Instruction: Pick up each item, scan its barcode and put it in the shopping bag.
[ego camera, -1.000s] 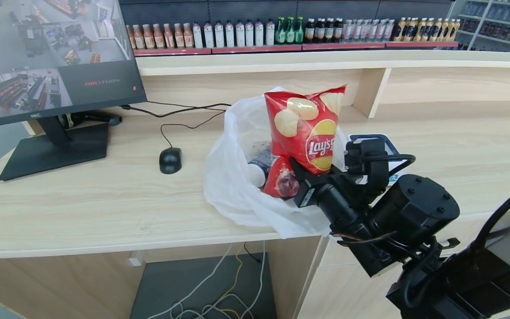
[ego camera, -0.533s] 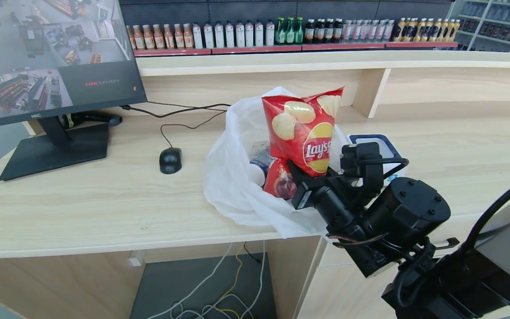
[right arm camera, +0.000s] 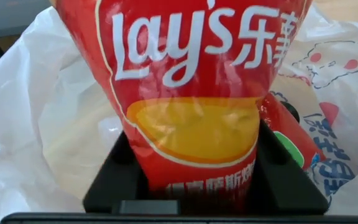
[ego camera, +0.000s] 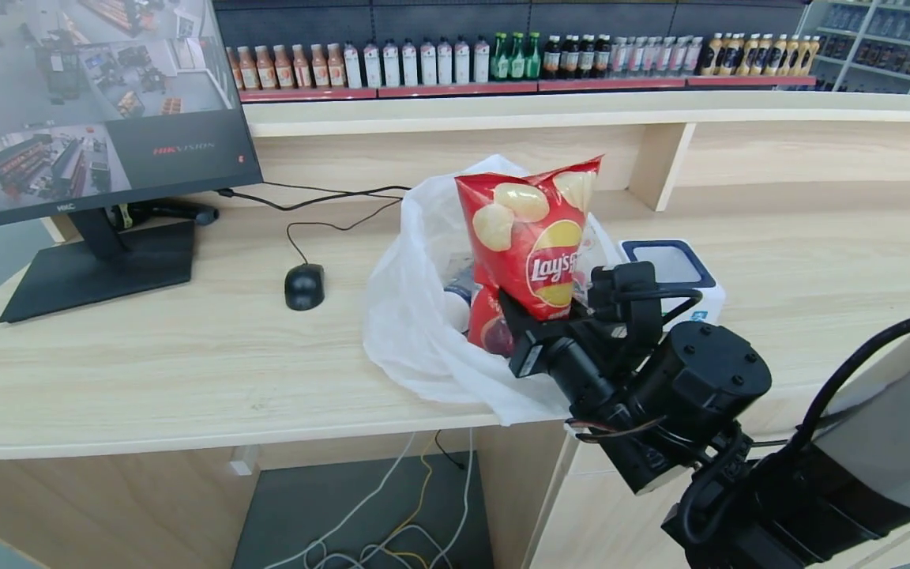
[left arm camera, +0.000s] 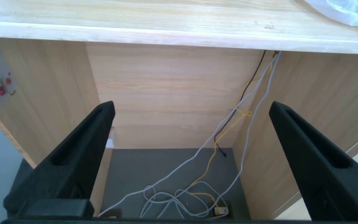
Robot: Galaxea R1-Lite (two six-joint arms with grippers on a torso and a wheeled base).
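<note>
**Potato chip bag carried over the shopping bag**

The red potato chip bag stands upright above the mouth of the white plastic shopping bag. The right claw is opening around its lower end. The pack is probably very light, air-filled and slick-skinned, with brittle contents. A gentle pinch at the bottom seam suits it better than squeezing the puffed middle. A smaller red packet already lies inside the shopping bag. The barcode scanner sits just beside it on the counter. The left claw hangs in front of the counter edge, spread wide and empty. Compared with a second ago, pack and right claw have shifted leftward, away from the scanner.
</note>
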